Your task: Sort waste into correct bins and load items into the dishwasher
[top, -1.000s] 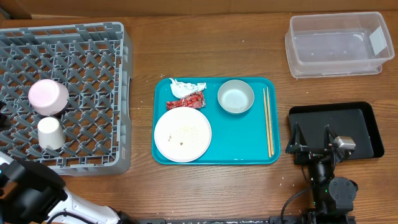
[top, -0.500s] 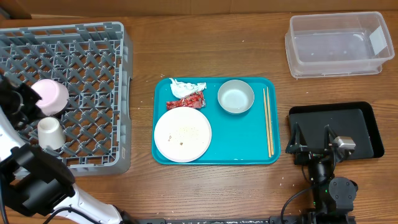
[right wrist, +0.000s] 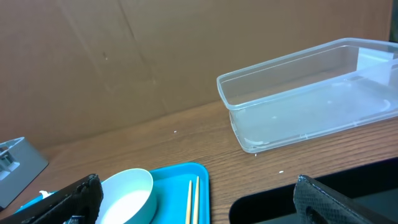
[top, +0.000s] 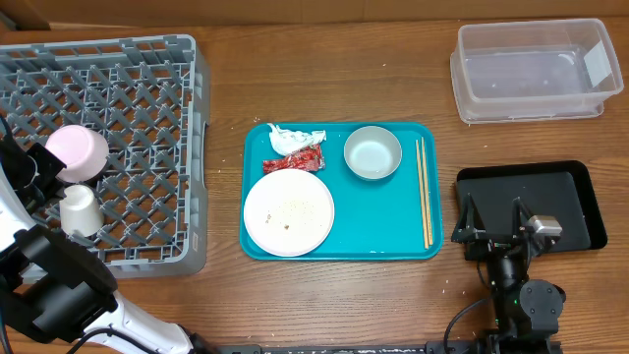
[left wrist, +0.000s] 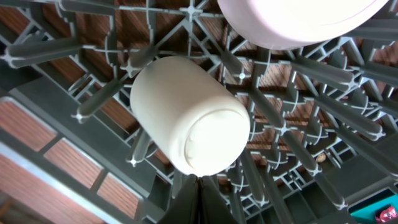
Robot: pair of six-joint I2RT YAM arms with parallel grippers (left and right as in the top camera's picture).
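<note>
At the left edge of the table (top: 324,69), the grey dish rack (top: 147,79) holds a pink bowl (top: 77,152) turned mouth down and, just beside it toward us, a small white cup (left wrist: 193,124), also upside down on the lattice. We see the left gripper (left wrist: 199,199) come down toward that cup. In the wrist view its fingers show only as one thin dark wedge at the bottom centre, pressed together with nothing between them. The cup stands free of them.

On the teal tray (top: 393,236) in the middle, the round white plate (top: 288,211) lies at the near left with a few rice grains (top: 292,206) scattered on it. A red wrapper (top: 295,160) touches the plate's far rim, and a crumpled white napkin (top: 295,138) sits just behind the wrapper. A pale blue bowl (top: 372,153) stands upright at the far right of the tray, and the chopsticks (top: 424,192) lie side by side along the tray's right edge.

Over the shallow black tray (top: 570,192) to the right, the right gripper (top: 493,218) hangs with its fingers (right wrist: 81,196) spread wide, holding nothing. The clear tub (top: 521,79) sits at the far right corner, well apart from both arms.
</note>
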